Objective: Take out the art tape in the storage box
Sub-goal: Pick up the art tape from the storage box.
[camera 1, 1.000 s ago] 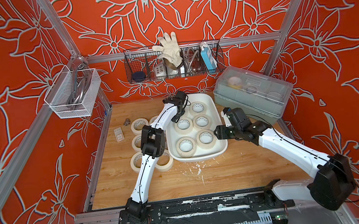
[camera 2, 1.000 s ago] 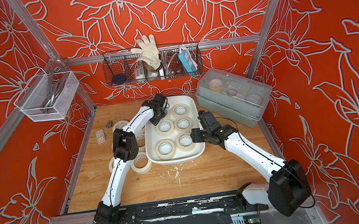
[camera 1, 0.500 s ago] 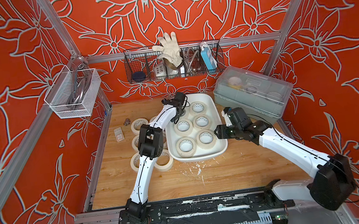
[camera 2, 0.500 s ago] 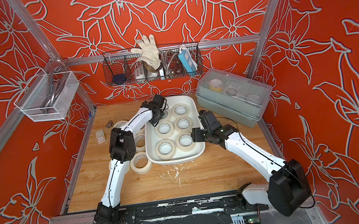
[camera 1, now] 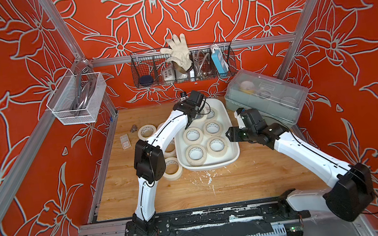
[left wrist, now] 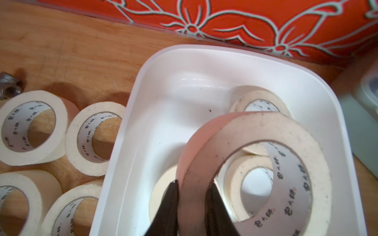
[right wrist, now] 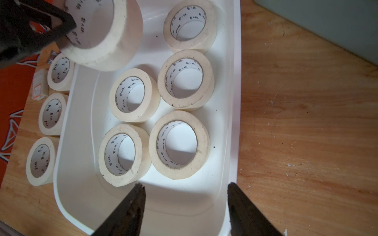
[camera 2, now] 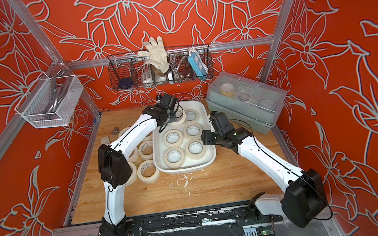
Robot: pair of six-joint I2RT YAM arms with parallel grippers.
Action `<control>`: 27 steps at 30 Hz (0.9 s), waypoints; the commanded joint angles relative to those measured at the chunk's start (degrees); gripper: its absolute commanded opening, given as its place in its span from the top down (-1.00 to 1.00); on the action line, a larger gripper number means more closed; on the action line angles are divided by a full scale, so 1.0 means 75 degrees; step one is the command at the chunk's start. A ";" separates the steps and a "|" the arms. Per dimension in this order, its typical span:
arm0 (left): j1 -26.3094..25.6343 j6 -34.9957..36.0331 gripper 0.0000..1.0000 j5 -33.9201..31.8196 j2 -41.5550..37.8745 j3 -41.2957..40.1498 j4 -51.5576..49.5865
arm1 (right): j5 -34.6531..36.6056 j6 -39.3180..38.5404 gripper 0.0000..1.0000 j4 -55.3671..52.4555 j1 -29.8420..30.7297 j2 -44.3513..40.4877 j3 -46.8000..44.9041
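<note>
Left end effector (left wrist: pixel 193 183) just pinched cream masking-tape roll (left wrist: pixel 286 130), frame lower right, tilted above white plastic tub (left wrist: pixel 204 51); carry-out next.

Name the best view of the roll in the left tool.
Left wrist view: the held roll looms large, left tool pinching its wall. Right wrist view crops it; in both top views the arm mostly hides it.
</note>
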 commanded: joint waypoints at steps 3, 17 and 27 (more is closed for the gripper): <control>-0.0592 0.1496 1.00 0.0607 -0.0643 -0.0586 -0.0106 | 0.0095 -0.0193 -0.34 -0.0296 -0.0032 0.0196 0.0576; -0.1493 0.1744 1.00 0.1700 -0.1671 -0.1986 0.0232 | -0.0218 -0.0033 -0.31 -0.0101 -0.0034 0.0485 0.0474; -0.1686 0.1515 1.00 0.1868 -0.1845 -0.2195 0.0414 | -0.0323 0.0075 -0.29 0.0082 -0.0028 0.0855 0.0374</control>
